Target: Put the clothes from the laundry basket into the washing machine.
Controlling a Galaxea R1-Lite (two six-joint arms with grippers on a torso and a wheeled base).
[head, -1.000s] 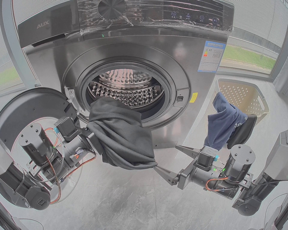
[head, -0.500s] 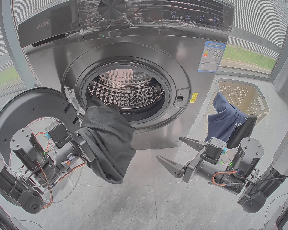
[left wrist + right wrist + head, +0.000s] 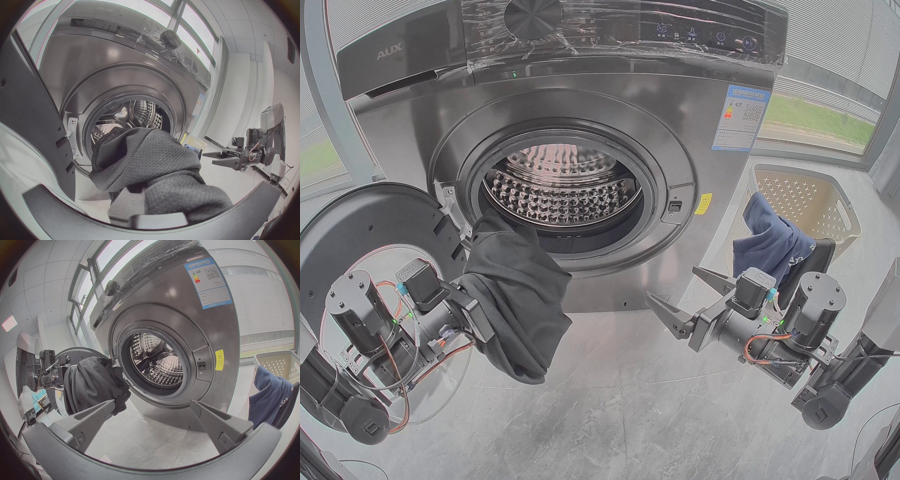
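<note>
the dark cloth (image 3: 515,300) is held tight by the left gripper (image 3: 142,215), which is wrapped up in it. the cloth's top edge is laid against the lower left rim of the round hole (image 3: 562,187) in the washing machine (image 3: 581,100). the rest is hung outside, above the floor (image 3: 612,406). the round door (image 3: 362,219) is swung wide to the left, just beside the left arm. the right gripper (image 3: 675,284) is spread wide with nothing in it, low in front of the machine and well apart from the cloth. open floor is left between the two grippers. behind the right arm, a blue cloth (image 3: 769,244) is draped over the edge of the laundry basket (image 3: 800,170).
</note>
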